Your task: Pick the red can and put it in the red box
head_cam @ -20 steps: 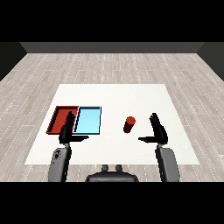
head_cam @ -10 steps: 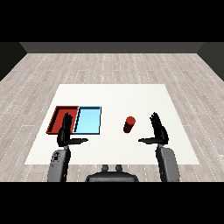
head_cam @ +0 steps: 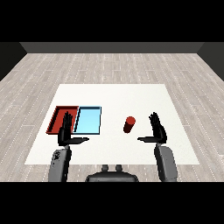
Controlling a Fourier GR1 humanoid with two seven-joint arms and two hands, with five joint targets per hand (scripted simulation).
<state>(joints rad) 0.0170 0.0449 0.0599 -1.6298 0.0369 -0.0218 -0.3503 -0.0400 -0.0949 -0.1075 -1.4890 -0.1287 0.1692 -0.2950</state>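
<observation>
Can [head_cam: 129, 124] upright on table [head_cam: 131, 94], right of blue tray [head_cam: 88, 120], not yet in red tray [head_cam: 61, 117]. Right hand [head_cam: 156, 130] near it, fingers straight, empty; left hand [head_cam: 66, 131] likewise. Probably light, rigid, smooth (slip risk): grasp round mid-body.

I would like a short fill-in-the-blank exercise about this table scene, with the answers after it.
1. The small red cylindrical can stands upright on the white table, nearest to the robot's ____ hand.
2. The flat red tray lies directly beside the light ____ tray.
3. Both black hands, left and right, hold ____.

Answers: right; blue; nothing
</observation>
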